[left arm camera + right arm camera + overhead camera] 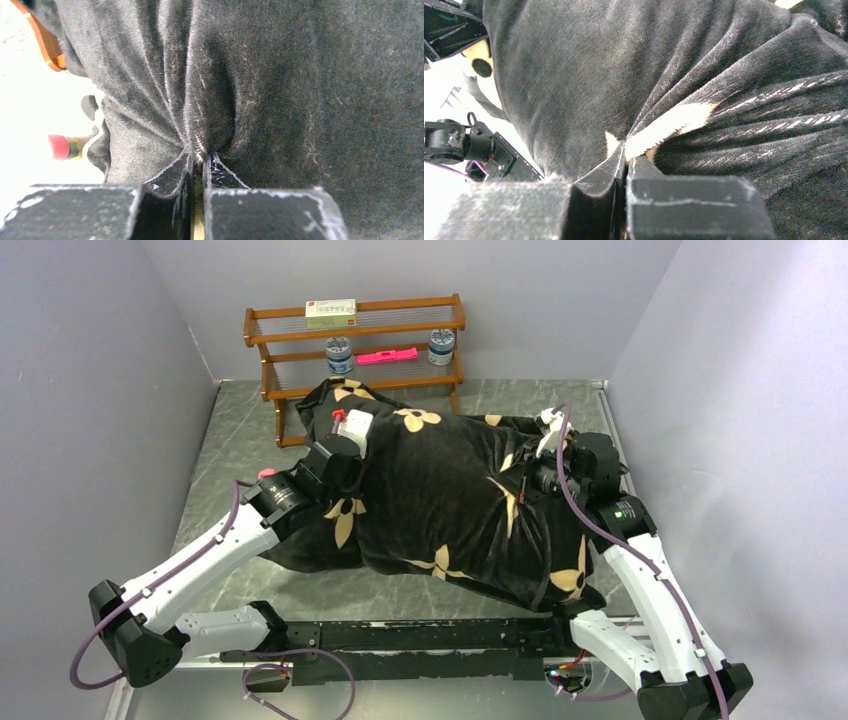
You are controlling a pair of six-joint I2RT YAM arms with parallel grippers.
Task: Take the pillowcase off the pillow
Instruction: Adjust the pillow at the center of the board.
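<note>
Left gripper (200, 161) clamped on a pinch of the pillowcase (440, 490), right gripper (625, 152) likewise, on a fold with a tan motif. It spans the counter (225, 455) from far-left corner to near-right corner, black plush, bulging, pillow fully hidden inside. Looks like the grip stage; next needs both arms dragging fabric toward the open end, which I can't locate

Plain grey walls (90, 390) closed in the dark, marble-patterned tabletop (240, 430) on three sides under even, soft light. A three-tier wooden rack (290, 337) stood against the back wall at the table's far edge. It carried a flat white box (331, 312) on its top shelf and, one shelf down, two small lidded jars (340, 355) – one left of centre, one at the right end – with a bright pink object (387, 357) lying between them.
</note>
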